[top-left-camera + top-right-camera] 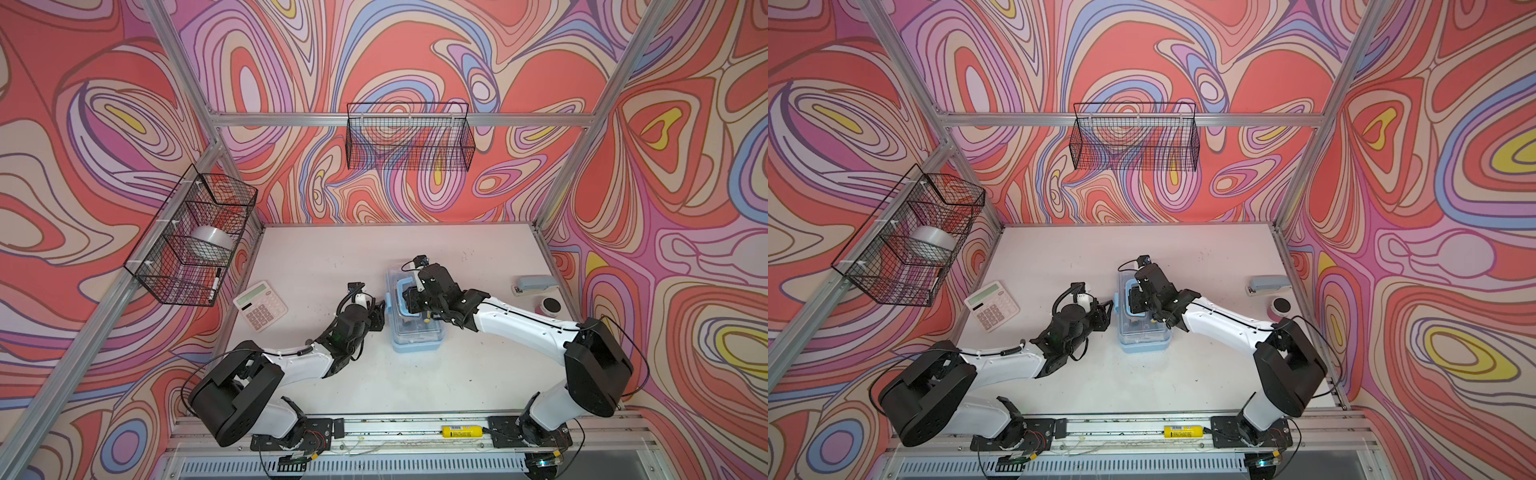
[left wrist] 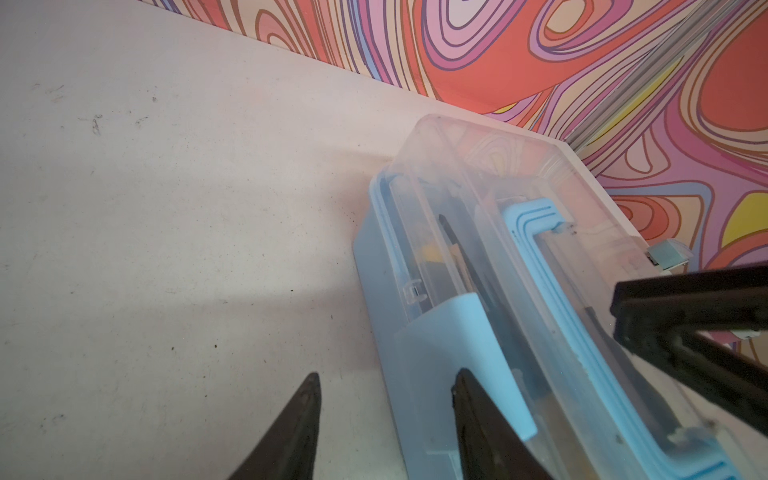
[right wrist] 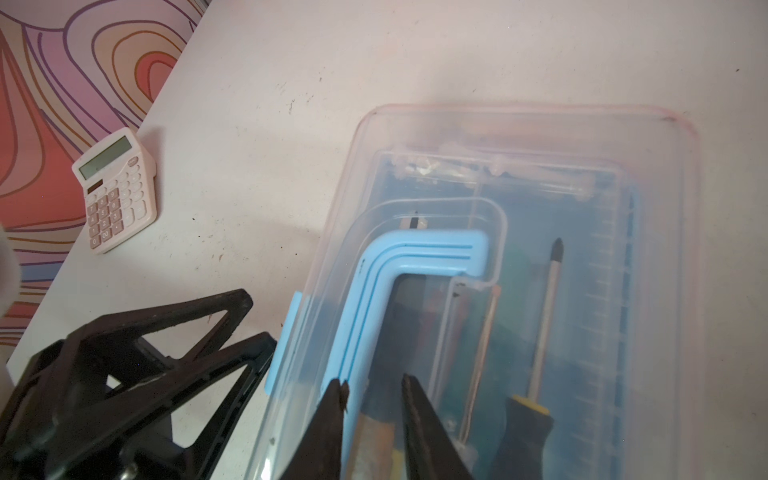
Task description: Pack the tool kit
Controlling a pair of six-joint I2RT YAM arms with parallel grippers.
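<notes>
The tool kit point(image 1: 415, 332) point(image 1: 1144, 336) is a light-blue box with its clear lid point(image 3: 540, 137) down, standing mid-table. Through the lid I see a screwdriver point(image 3: 548, 311) and other tools. My right gripper point(image 1: 409, 297) point(image 3: 374, 380) reaches down onto the lid, its fingers part open at the bar of the blue handle point(image 3: 415, 253) point(image 2: 528, 224). My left gripper point(image 1: 380, 309) point(image 2: 388, 374) is low at the box's left side, open. One of its fingers rests against the blue latch point(image 2: 457, 332) and the other hangs over bare table.
A white calculator point(image 1: 260, 305) lies left of the box. A pale blue stapler point(image 1: 536, 284) and a small round pink pot point(image 1: 550, 306) are at the right edge. Wire baskets hang on the left wall point(image 1: 195, 237) and the back wall point(image 1: 409, 137).
</notes>
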